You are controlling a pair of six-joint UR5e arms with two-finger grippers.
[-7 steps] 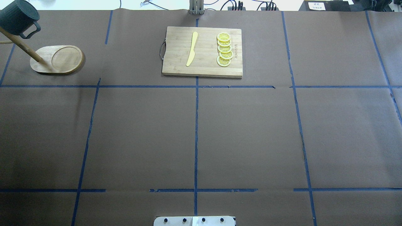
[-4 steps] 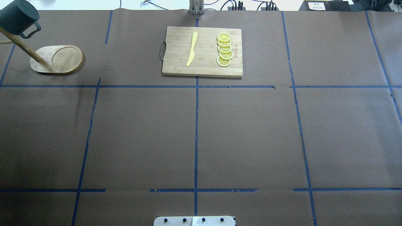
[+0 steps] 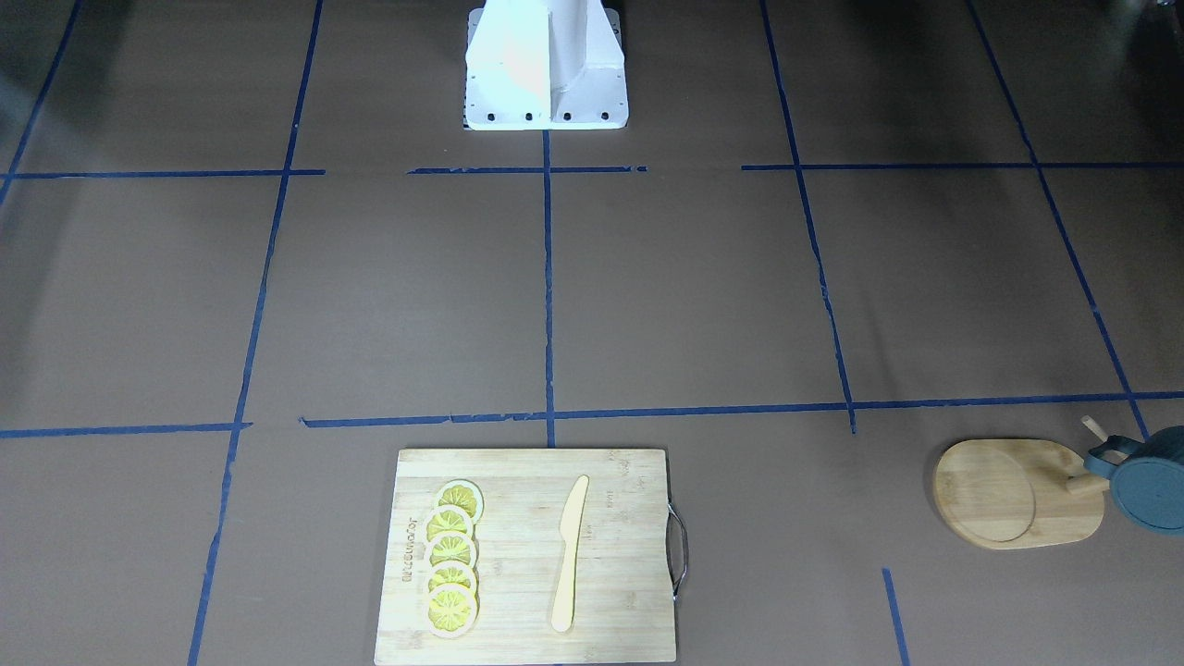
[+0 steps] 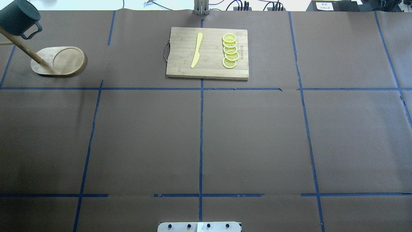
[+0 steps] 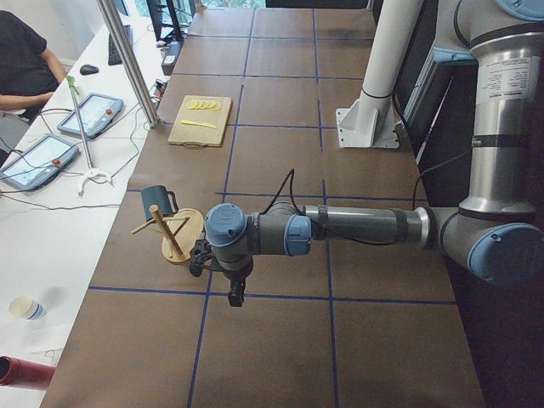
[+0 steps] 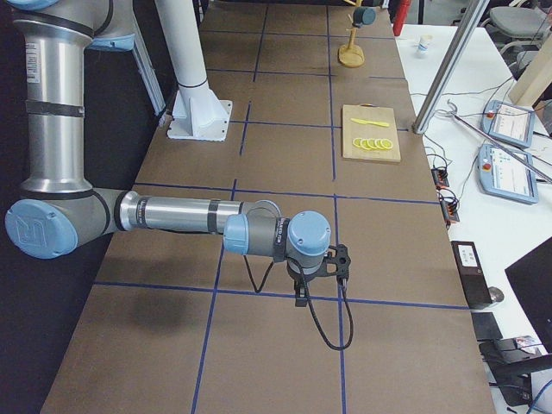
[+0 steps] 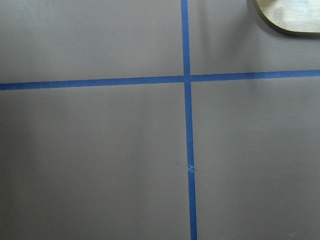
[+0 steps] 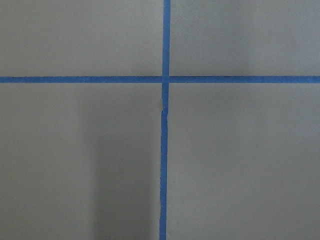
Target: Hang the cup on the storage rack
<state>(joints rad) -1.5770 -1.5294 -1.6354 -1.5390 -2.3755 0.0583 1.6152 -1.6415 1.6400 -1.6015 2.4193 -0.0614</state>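
Observation:
The dark teal-grey cup (image 4: pixel 17 17) hangs by its handle on a peg of the bamboo storage rack (image 4: pixel 64 61) at the table's far left corner. Cup (image 3: pixel 1147 490) and rack (image 3: pixel 1008 499) also show in the front-facing view, and in the exterior left view as cup (image 5: pixel 155 200) and rack (image 5: pixel 174 234). The rack's base edge shows in the left wrist view (image 7: pixel 290 17). My left gripper (image 5: pixel 235 297) hangs over bare table just short of the rack. My right gripper (image 6: pixel 300 297) hangs over bare table far from it. Both show only in side views, so I cannot tell whether they are open or shut.
A rectangular bamboo cutting board (image 4: pixel 180 64) with several lemon slices (image 4: pixel 229 51) and a yellow knife (image 4: pixel 196 50) lies at the table's far middle. The robot's white base (image 3: pixel 546 65) stands at the near edge. Tablets (image 5: pixel 85 115) and a paper cup (image 5: pixel 25 308) lie beyond the far edge.

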